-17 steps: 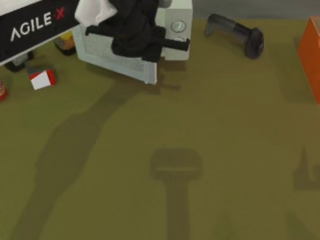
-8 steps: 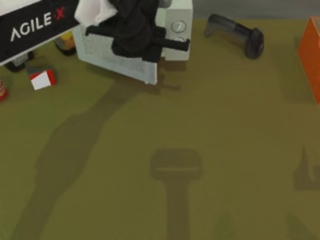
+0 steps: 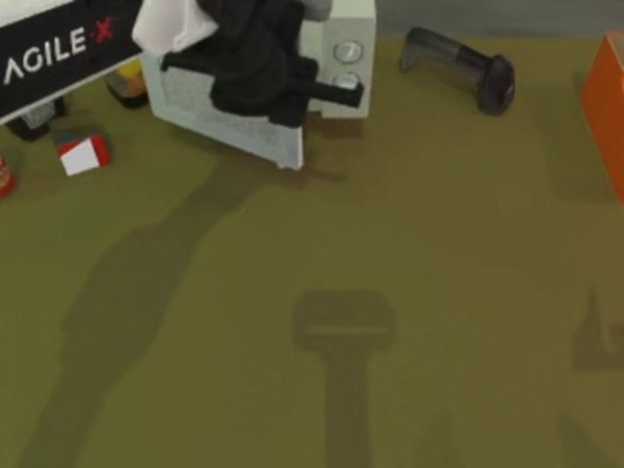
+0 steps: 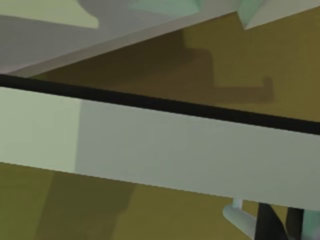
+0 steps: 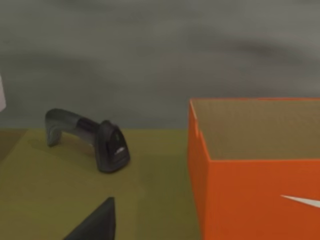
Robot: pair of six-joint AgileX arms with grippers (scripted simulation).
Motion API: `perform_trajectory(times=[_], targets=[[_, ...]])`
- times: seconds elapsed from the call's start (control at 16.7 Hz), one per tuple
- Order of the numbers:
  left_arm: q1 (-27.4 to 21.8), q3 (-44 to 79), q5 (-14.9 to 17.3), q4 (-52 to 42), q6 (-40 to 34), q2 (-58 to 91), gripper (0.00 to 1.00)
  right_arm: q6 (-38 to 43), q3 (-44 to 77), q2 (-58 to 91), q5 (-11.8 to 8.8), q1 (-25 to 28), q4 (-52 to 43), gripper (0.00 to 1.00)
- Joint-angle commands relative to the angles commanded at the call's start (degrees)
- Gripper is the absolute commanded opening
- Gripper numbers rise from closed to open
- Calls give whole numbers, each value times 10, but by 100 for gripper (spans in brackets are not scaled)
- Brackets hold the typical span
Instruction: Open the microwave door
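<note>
— What sort of place is this?

— A rendered test bench, not a real room: one flat olive-green table (image 3: 390, 292) with a blank grey backdrop behind it.

— What marks it as that?

— The odd mix around the microwave (image 3: 336, 58): a handheld barcode scanner (image 3: 458, 66) to its right, an orange box (image 3: 606, 97) further right, small items to its left.

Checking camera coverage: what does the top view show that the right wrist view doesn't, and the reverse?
Only the top view: the microwave, its microwave door swung partly open, the left gripper over the door, and a red-and-white carton.
Only the right wrist view: the orange box's open inside.
Both: the black handheld scanner and the orange box on the table.
</note>
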Motion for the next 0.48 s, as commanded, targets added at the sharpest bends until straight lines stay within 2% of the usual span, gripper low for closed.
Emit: perform_trajectory(times=[0.24, 0.48], targets=[[12, -40, 22, 18, 43, -31, 0, 0, 0, 0, 0, 0, 0, 100], [13, -44, 24, 19, 46, -33, 0, 0, 0, 0, 0, 0, 0, 100]])
